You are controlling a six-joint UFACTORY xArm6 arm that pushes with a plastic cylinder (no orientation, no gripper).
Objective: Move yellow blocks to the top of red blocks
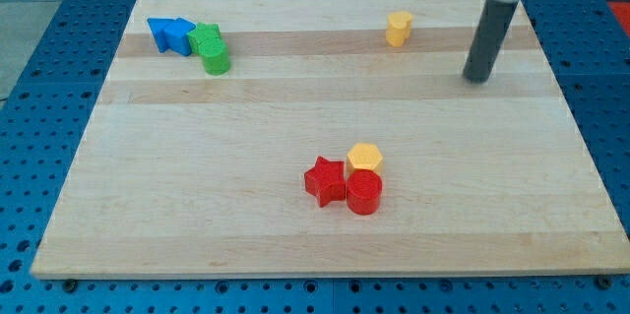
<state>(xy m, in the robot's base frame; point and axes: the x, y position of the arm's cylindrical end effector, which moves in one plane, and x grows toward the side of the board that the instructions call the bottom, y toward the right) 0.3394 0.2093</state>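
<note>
Yellow blocks number two. One, a yellow hexagon (pixel 364 157), sits low of centre on the board (pixel 246 225), touching the red cylinder (pixel 363 193) just below it and lying close beside the red star (pixel 326 180) at its lower left. The other, a yellow block (pixel 398 30) of upright, roughly cylindrical form whose exact shape I cannot make out, stands alone near the view's top, right of centre, well apart from the red pair.

Both red blocks touch each other; the star lies to the view's left of the cylinder. All blocks look smooth, matte and solid-coloured.

At the view's upper left, a blue block (pixel 171 34) of angular outline abuts a green block (pixel 205 37), with a green cylinder (pixel 216 59) touching just below.

The board is pale wood with visible plank grain running left to right, resting on a blue perforated base (pixel 59 88).

My tip (pixel 477 78) ends a straight, dark, matte rod and rests on the board at the view's upper right, to the right of the lone yellow block and apart from it, touching no block. The arm carries no jaws, so nothing is clamped.
</note>
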